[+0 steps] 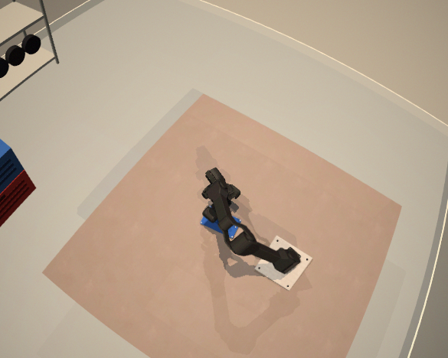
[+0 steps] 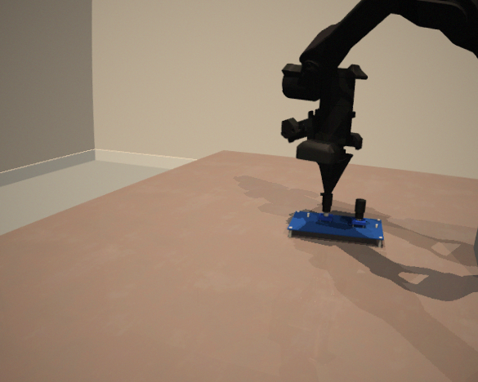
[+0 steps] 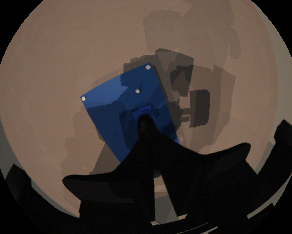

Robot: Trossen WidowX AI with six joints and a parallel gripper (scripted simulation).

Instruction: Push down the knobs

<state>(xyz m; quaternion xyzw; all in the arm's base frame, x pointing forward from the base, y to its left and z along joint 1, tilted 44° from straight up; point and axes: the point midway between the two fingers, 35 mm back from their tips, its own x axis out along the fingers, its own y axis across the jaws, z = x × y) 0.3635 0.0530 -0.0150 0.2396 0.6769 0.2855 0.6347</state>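
Where claw (image 2: 326, 193) shut atop knob (image 2: 326, 201), potentiometer indistinct.

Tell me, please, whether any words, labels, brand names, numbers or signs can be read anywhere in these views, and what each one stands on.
None can be read.
Circuit board: plain blue face with pale dots near its corners; any printing is too small to show.
Two knobs: plain black, no marks.
Gripper: shut, all black, no brand visible.
Base plate: only dark dots near its corners.
Blue and red crates: dark slots, no lettering.
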